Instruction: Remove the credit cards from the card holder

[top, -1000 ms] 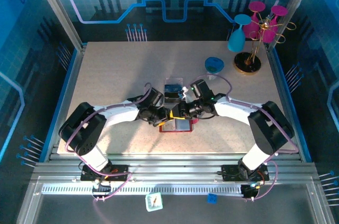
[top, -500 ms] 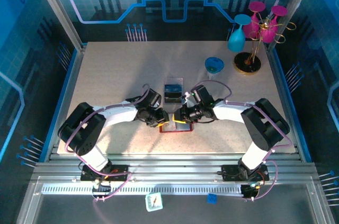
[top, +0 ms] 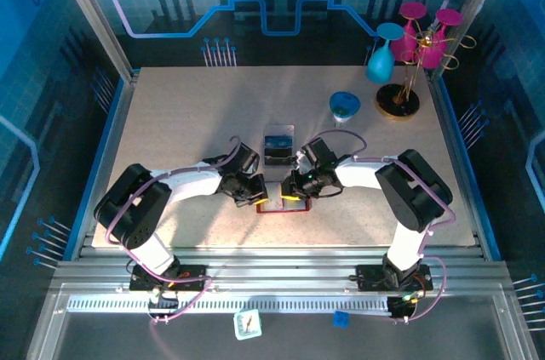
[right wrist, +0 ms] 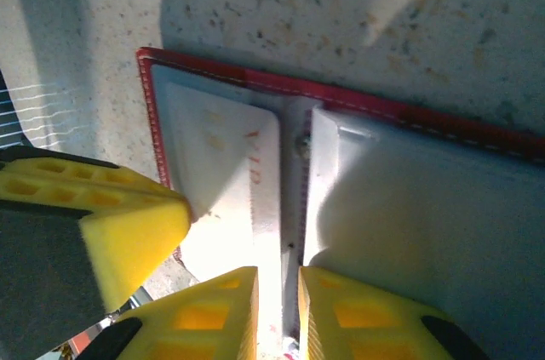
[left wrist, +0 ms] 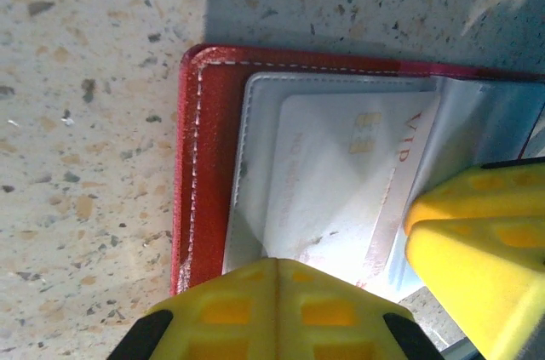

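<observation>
While the wallet (left wrist: 213,164) lies open, a pinch on the card (left wrist: 341,181) is judged underway.
Left jaws shut, right jaws nearly shut, holds unclear; outward pull needed.

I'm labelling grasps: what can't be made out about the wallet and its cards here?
- Top external: card holder pockets, small, under left gripper and right gripper.
- Left wrist: lower edge of white card, behind left gripper's fingers; grip unclear.
- Right wrist: card print, lost in glare.

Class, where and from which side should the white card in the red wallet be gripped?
Grip the white card at the open end of its pocket, coming low from the middle fold of the wallet: borders close its other sides, so it likely only slides out.
</observation>
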